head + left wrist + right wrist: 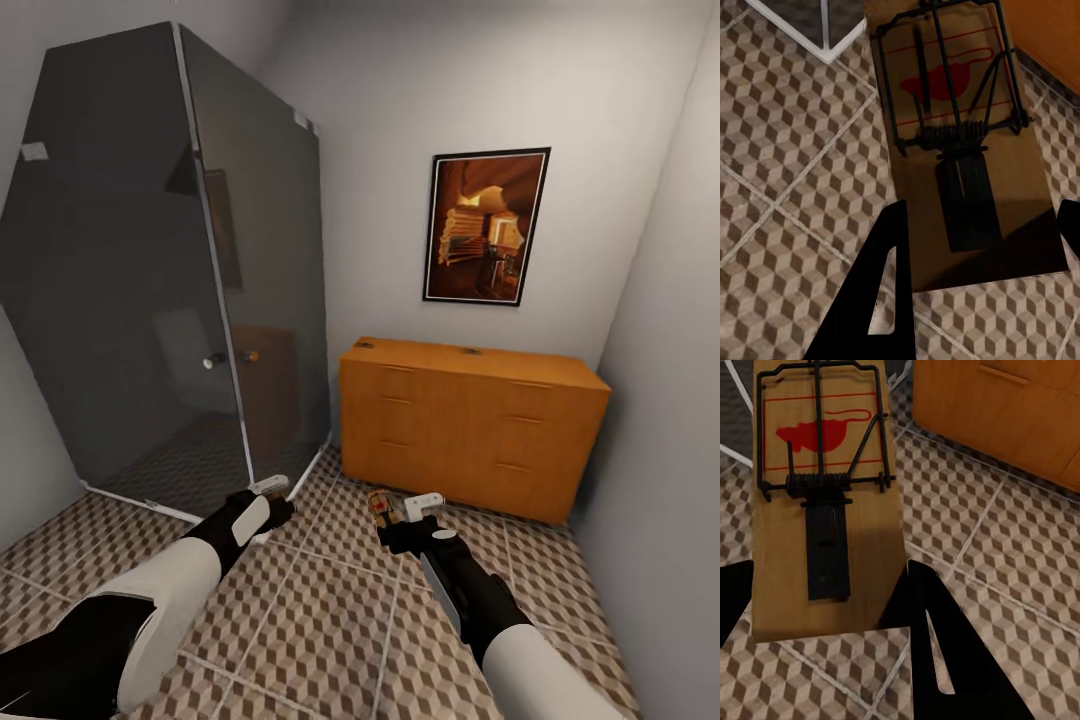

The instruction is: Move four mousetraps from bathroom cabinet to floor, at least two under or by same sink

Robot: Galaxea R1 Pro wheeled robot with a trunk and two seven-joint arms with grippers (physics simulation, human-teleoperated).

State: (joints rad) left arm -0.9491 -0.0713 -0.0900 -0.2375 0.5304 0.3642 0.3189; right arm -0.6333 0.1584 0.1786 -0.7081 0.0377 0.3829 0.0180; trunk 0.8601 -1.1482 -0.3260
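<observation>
My right gripper [398,508] is shut on a mousetrap [380,503], a tan board with dark wire and a red mouse print [825,510], held above the bathroom floor [330,620]. In the left wrist view another mousetrap [960,142] sits between the black fingers [889,300] of my left gripper [272,488], which is shut on it. The orange-brown cabinet [470,430] stands ahead against the wall, drawers shut. Two small flat things [365,345] lie on its top, too small to make out. The bathroom sink is out of view.
A dark glass shower enclosure [160,270] with a white base fills the left corner, close to my left arm. A framed picture [487,227] hangs above the cabinet. A grey wall [670,400] closes the right side. Patterned tiles stretch between the arms.
</observation>
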